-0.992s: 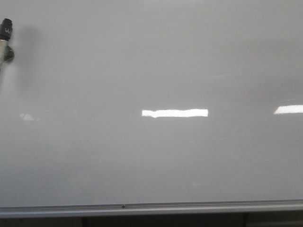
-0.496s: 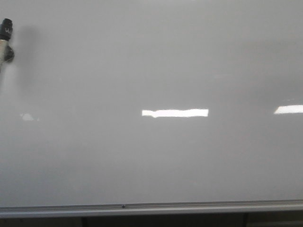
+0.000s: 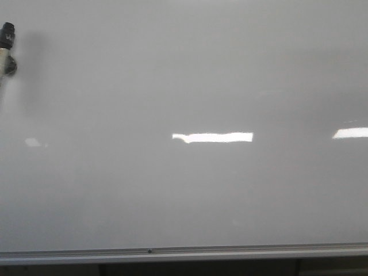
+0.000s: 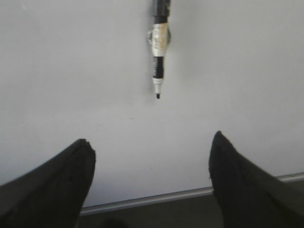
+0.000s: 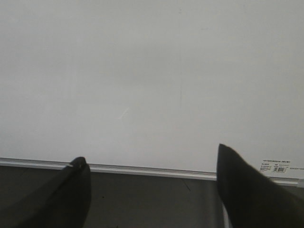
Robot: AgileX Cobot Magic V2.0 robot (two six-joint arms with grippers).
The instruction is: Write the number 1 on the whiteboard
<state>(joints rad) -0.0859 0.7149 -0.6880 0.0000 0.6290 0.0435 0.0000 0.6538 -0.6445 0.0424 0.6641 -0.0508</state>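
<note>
Where it hangs, marker [image 4: 159, 52] tip toward whiteboard [image 4: 71, 71] frame

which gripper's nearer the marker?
Left. The marker lies on the whiteboard ahead of the open left gripper. The open right gripper sees only bare board.

Whiteboard [image 3: 184, 190] unmarked; marker [image 3: 7, 49] at left edge.

No visible change: marker [image 3: 7, 49] at whiteboard [image 3: 184, 86] left edge, unmoved.
</note>
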